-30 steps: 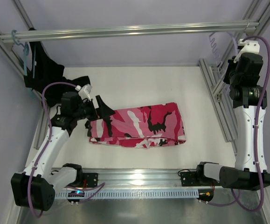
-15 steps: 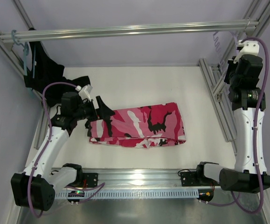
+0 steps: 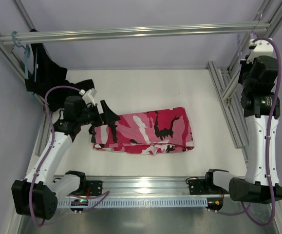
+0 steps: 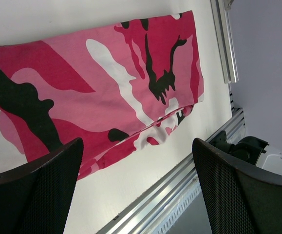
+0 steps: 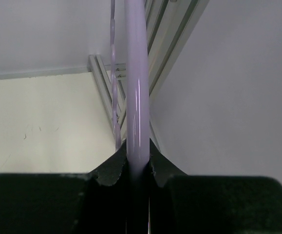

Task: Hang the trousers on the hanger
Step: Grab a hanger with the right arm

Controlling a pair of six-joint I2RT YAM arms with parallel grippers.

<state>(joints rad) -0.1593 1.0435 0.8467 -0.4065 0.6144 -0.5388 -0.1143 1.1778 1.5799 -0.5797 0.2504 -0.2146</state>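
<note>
The trousers (image 3: 145, 130), in pink, crimson, white and black camouflage print, lie folded flat in the middle of the white table. They fill the upper part of the left wrist view (image 4: 106, 87). My left gripper (image 3: 109, 118) is open and empty at the trousers' left end, its jaws wide apart well above the fabric (image 4: 136, 156). My right gripper (image 3: 252, 46) is raised high at the back right corner, shut on the pale lilac hanger (image 5: 137, 73). A thin bar of the hanger runs straight up between the fingers. In the top view the hanger is mostly hidden by the arm.
A plain black garment (image 3: 46, 73) hangs from a teal-blue hanger (image 3: 26, 53) at the back left. A metal rail (image 3: 131, 31) spans the back. Aluminium frame posts (image 3: 228, 107) line the right side. A slotted rail (image 3: 145, 183) runs along the front edge.
My right arm has moved the hanger up and toward the back right corner; its ridged bar now shows edge-on in the top view. The left arm and the trousers have not moved.
</note>
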